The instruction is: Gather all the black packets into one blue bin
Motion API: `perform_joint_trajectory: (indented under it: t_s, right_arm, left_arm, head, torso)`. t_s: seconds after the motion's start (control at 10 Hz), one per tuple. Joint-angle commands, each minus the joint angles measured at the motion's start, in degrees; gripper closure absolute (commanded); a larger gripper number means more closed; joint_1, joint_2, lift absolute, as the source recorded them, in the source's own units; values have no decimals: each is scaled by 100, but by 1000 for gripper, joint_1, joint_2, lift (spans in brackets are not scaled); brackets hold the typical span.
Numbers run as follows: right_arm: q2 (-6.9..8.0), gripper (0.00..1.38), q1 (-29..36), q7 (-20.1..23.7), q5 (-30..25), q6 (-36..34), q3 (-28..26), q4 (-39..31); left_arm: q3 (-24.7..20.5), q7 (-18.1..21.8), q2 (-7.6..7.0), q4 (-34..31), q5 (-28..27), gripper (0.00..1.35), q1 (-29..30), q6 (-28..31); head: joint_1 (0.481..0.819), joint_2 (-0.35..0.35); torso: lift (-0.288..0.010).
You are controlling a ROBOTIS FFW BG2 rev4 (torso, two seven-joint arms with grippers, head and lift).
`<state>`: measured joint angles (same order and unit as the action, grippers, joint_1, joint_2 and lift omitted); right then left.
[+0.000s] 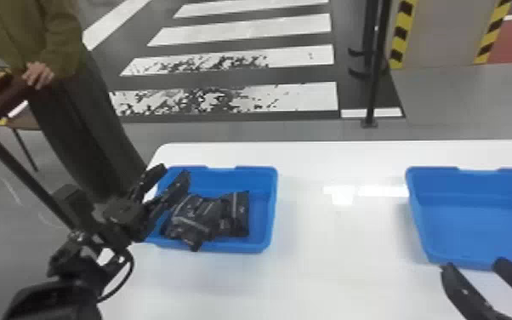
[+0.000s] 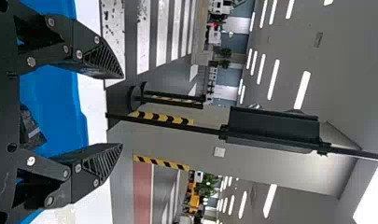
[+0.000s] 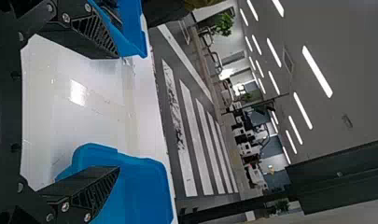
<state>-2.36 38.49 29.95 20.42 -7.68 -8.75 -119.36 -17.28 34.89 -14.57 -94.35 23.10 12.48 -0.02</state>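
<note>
Several black packets [image 1: 208, 217] lie heaped in the left blue bin [image 1: 270, 204]. My left gripper [image 1: 174, 181] is open above that bin's left side, its fingers apart with nothing between them. In the left wrist view the same gripper [image 2: 114, 112] spreads wide, with part of a black packet [image 2: 31, 128] in the bin behind it. The right blue bin [image 1: 480, 221] holds nothing that I can see. My right gripper [image 1: 474, 264] is at that bin's near edge, open and holding nothing. In the right wrist view this gripper [image 3: 116, 112] has its fingers far apart.
Both bins stand on a white table [image 1: 340, 255], with a wide gap between them. A black post [image 1: 374, 76] rises beyond the table's far edge. A dark table frame [image 1: 8, 157] stands at the left, off the white table.
</note>
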Motion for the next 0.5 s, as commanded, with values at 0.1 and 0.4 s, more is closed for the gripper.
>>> perform_joint_trajectory:
  t_s: [0.1,0.4]
  right_arm:
    - [210,188,412,-226,346,1036,-222,145]
    - [242,191,735,-516,94,2371,-508,299]
  left_arm:
    - [48,-52,227,-275,809,183,763,-940]
    - [-215,-703,763,-2356,592,196,2886,-983]
  head:
    - [695,182]
    - [695,126]
  torso:
    - [-110]
    - [-110]
